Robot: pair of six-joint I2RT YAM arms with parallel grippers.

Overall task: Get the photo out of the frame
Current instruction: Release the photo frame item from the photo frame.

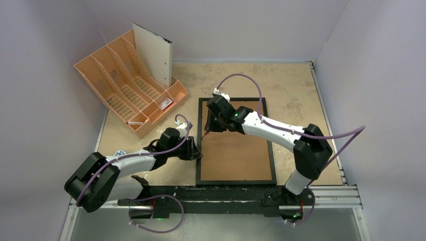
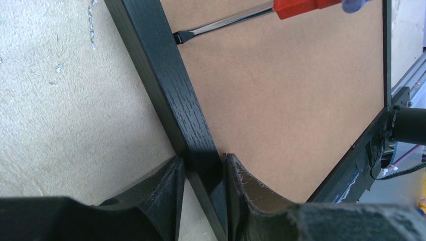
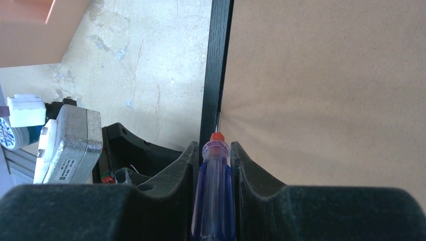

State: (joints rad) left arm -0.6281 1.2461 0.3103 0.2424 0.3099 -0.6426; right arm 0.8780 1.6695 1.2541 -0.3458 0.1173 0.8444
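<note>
The black frame (image 1: 235, 181) lies face down on the table, its brown backing board (image 1: 236, 150) facing up. The photo is hidden under the board. My left gripper (image 1: 196, 152) is shut on the frame's left rail (image 2: 171, 85), one finger outside and one on the board side (image 2: 203, 165). My right gripper (image 1: 212, 122) is shut on a screwdriver with a clear blue handle (image 3: 213, 193) and red collar. Its metal tip (image 2: 183, 36) sits at the inner edge of the left rail (image 3: 217, 60), where rail and board meet.
An orange file organiser (image 1: 125, 90) stands at the back left with a pale board (image 1: 153, 52) leaning in it. Grey walls close the back and sides. A metal rail (image 1: 331, 193) runs along the near edge. My left wrist (image 3: 68, 140) is close beside the right gripper.
</note>
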